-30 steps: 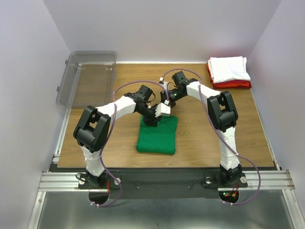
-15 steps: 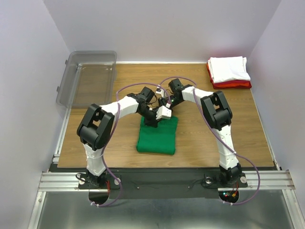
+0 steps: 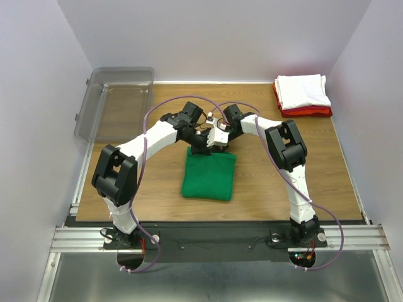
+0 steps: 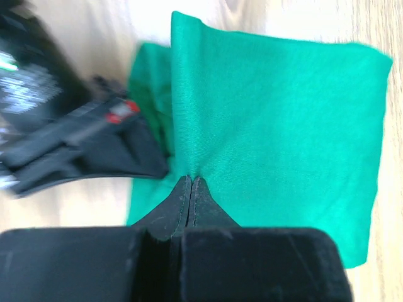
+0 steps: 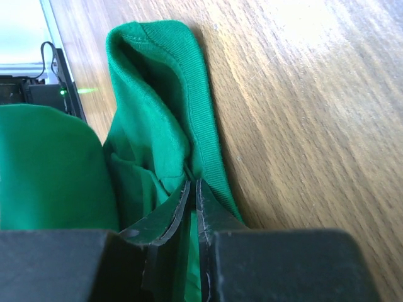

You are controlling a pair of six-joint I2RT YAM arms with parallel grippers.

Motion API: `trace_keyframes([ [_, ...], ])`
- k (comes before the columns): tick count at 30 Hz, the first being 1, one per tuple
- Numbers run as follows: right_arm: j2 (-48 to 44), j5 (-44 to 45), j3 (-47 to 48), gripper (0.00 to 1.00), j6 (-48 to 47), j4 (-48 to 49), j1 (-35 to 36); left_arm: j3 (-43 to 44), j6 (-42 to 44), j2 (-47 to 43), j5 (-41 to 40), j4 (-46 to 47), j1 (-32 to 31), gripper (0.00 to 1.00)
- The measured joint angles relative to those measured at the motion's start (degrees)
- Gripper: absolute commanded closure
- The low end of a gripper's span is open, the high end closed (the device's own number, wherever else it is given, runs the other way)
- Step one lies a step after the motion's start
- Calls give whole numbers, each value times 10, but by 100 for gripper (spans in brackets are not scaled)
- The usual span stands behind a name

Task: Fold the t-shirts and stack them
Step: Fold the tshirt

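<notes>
Now left gripper [image 4: 191,181] and right gripper [image 5: 192,184] have shifted back to green shirt [image 3: 209,176] far edge, each pressed together pinching its fabric.

My wooden table [image 3: 283,179] stands boxed in on three sides by plain pale-lilac walls [image 3: 214,38] under even light. A clear plastic bin [image 3: 116,104] sits at its far left corner, and an aluminium rail [image 3: 214,238] runs along the near edge above grey sheet metal [image 3: 214,277].
</notes>
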Motion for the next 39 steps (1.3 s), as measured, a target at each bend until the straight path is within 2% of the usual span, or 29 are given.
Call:
trace_keyframes([
  [5,0,-5,-1,86,0,2,0,17,3,-4,-6,1,2,100],
  [17,0,-8,-1,85,0,3,0,37,15,53,-24,13,26,100],
  [28,-1,10,54,84,11,-1,-10,14,36,35,-23,15,22,100],
  [39,22,16,56,87,6,2,-25,14,39,16,-23,14,20,100],
])
